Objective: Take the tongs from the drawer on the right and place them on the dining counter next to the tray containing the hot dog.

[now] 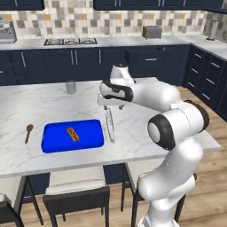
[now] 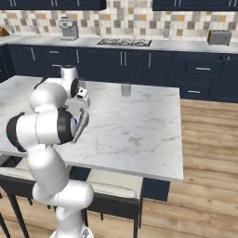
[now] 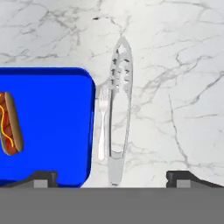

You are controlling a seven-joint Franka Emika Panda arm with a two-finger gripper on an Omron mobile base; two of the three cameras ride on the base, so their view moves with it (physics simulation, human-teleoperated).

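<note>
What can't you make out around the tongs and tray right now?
- Tray: left and near parts cut off by the hand view's edges.
- Hot dog: cut by the left edge in the hand view.
- Tongs: in the right base view, partly hidden behind the arm.
- Fork beside the tray: too small in the left base view.

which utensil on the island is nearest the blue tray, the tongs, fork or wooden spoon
The fork: the small silver one lying right along the tray edge, between it and the tongs. The wooden spoon lies apart on the tray's other side.

One tongs [image 3: 119,113], one fork [image 3: 102,127], one tray [image 1: 88,135], one hot dog [image 1: 73,134], one spoon [image 1: 29,132].
</note>
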